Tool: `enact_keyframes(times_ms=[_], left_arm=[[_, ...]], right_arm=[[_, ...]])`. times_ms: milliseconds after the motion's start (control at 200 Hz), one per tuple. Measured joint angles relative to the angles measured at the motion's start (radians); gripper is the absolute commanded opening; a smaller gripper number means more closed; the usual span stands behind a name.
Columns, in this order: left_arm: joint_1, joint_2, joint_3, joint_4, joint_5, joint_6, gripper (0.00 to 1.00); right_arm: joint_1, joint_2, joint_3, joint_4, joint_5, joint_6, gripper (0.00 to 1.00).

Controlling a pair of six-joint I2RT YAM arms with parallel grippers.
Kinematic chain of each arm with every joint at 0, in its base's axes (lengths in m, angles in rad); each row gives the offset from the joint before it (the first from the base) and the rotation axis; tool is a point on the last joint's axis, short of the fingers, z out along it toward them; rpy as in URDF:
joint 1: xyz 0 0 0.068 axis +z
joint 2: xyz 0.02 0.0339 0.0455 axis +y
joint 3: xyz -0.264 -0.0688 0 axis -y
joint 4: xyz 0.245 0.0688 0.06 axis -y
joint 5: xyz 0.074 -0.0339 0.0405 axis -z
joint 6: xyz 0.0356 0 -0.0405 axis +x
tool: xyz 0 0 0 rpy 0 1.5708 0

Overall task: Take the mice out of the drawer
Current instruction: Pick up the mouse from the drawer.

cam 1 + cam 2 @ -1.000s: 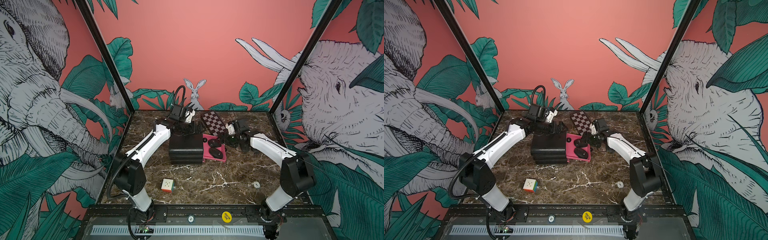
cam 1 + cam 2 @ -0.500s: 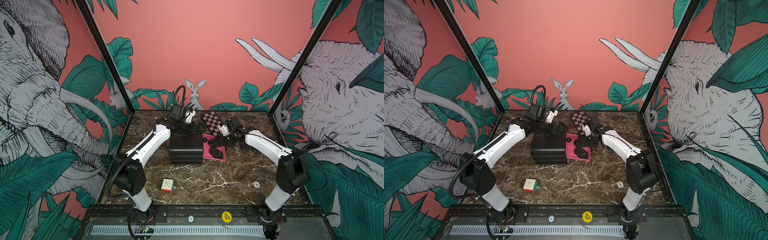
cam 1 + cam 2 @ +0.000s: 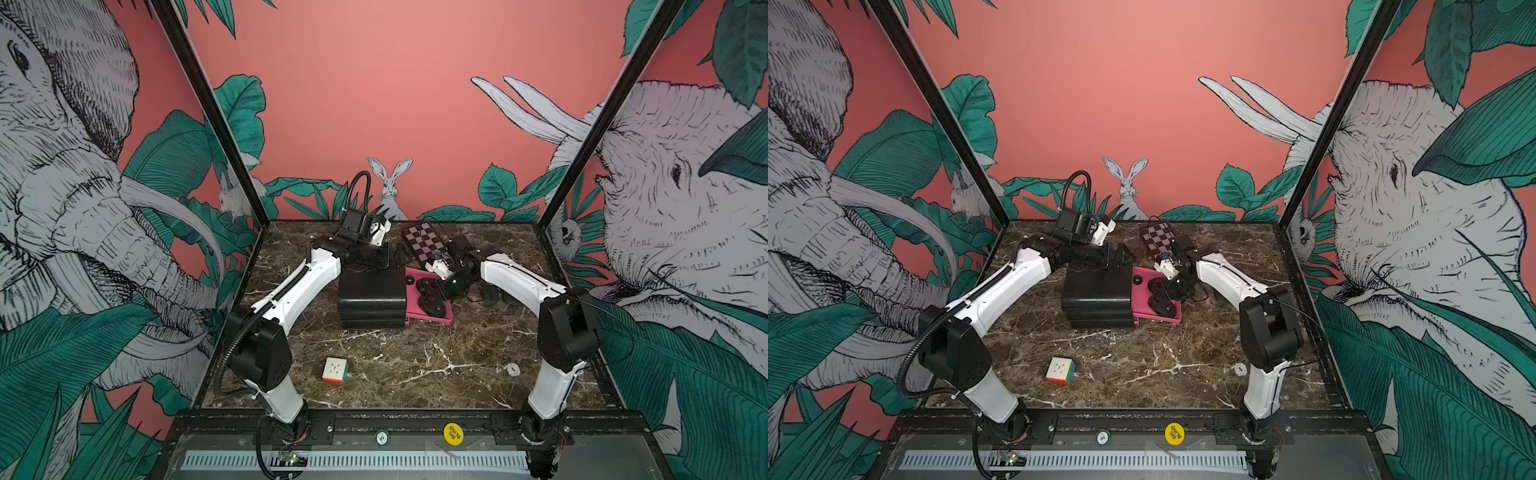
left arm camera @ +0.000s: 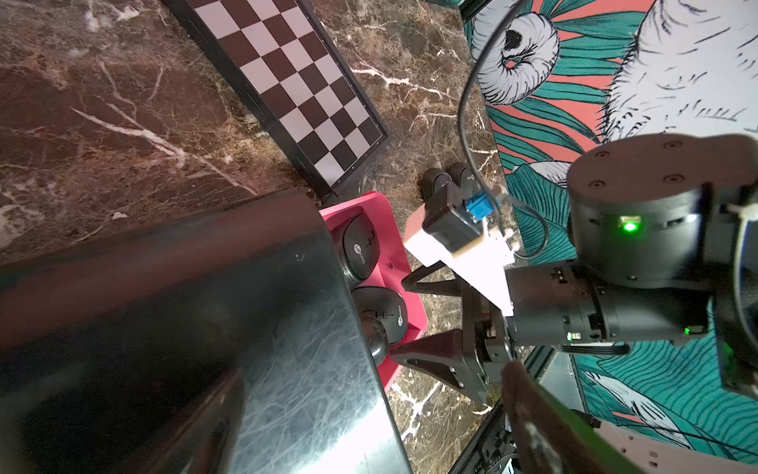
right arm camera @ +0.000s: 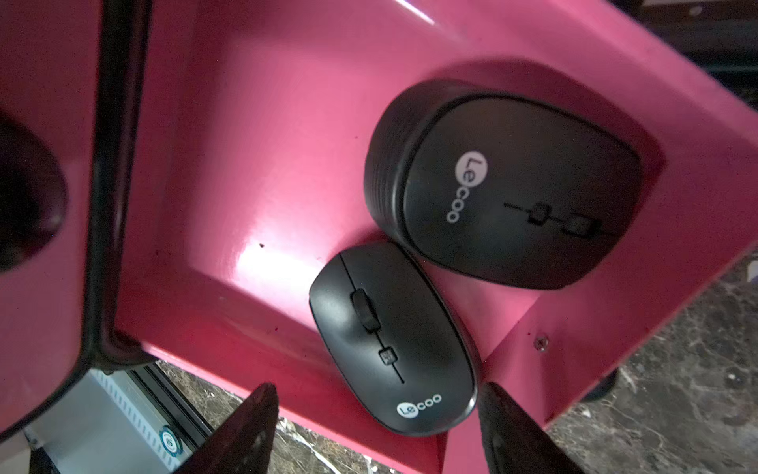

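On our bench the black cabinet has its pink drawer standing out beneath our right gripper, whose jaws are spread. In the drawer the slimmer mouse lies just under the gap between the fingers, with the broader mouse just beyond it. Our left gripper appears to rest at the cabinet's rear; we cannot tell its state.

Matte black mice, pink drawer, dark-and-white checkered board, brown white-veined marble table.
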Motion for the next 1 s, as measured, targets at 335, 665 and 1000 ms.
enact_keyframes(times_ms=[335, 665, 1000], left_arm=[[0.0, 0.001, 0.004, -0.005, -0.022, -0.026, 0.99], [0.0, 0.001, 0.004, 0.003, -0.037, -0.057, 0.99], [0.0, 0.002, 0.004, 0.006, -0.041, -0.065, 0.99]], right_arm=[[0.01, 0.051, 0.018, 0.002, 0.008, -0.101, 0.77], [0.039, 0.07, 0.017, 0.038, 0.057, -0.13, 0.77], [0.057, 0.091, 0.011, 0.057, 0.098, -0.139, 0.76]])
